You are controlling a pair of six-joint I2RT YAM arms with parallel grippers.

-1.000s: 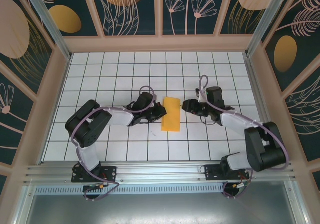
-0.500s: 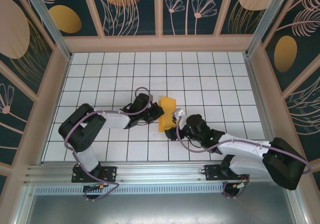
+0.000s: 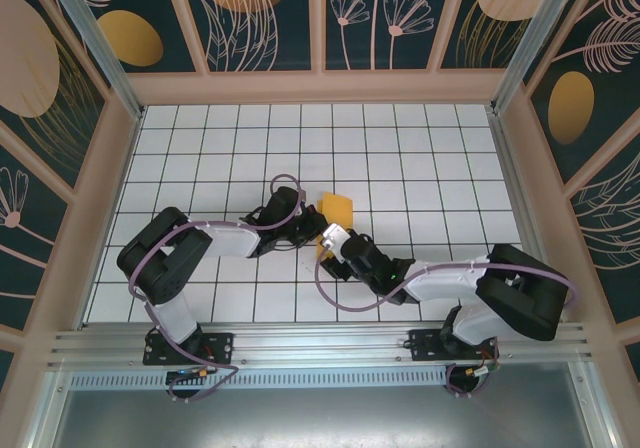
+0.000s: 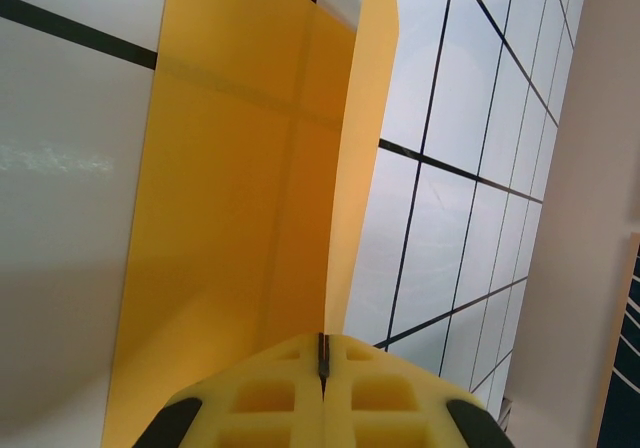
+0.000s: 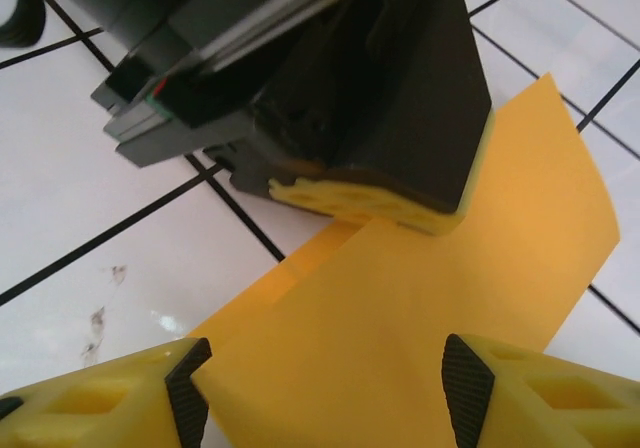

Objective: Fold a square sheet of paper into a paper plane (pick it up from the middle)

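Dark teal wall panels (image 3: 160,8), printed with orange ovals and white line-drawn plants and framed in pale wood, close in the top, left and right of the overhead view. Below them spreads the white tiled desk (image 3: 200,148) with its black grid lines. A ribbed aluminium rail (image 3: 320,346) bounds it along the lower edge. At the centre of the desk lies the thin orange-yellow sheet of paper (image 3: 338,209), folded, with one flap lifting off the tiles. The left pincer (image 4: 322,353) is pressed together on one edge of it, pinching it. The right pincer (image 5: 325,383) is spread, with a yellow finger on either side of the sheet. A few small dark scuffs (image 5: 100,323) mark one tile at the lower left of the right wrist view.
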